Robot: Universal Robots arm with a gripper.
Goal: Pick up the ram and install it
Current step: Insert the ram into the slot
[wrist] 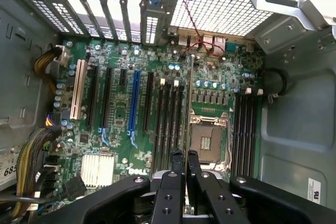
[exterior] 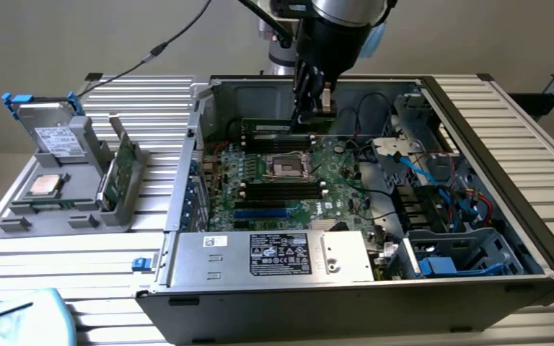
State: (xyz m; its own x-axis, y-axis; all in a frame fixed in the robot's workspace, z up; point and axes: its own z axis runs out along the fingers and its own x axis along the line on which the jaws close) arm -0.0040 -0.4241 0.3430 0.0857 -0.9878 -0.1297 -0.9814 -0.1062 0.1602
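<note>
Hovering low inside the open computer case (exterior: 354, 313), the gripper (exterior: 313, 119) is pinching the ram (exterior: 265, 129) between fingers pressed close together. The green stick is lying level just above the bank of memory slots (exterior: 277, 148) beyond the processor socket (exterior: 287, 167) in the exterior view. By my read the pickup is done and the install is under way, though the stick is not yet seated. This step is calling for the stick's edge square over one slot and a straight press. Crowding it are the case's rear wall, close behind, and black cables (exterior: 366, 108) looping to the exterior view's right. Outside, on the grey holder (exterior: 66, 216), another green board (exterior: 115, 173) and a silver chip (exterior: 46, 186) are sitting well apart.
</note>
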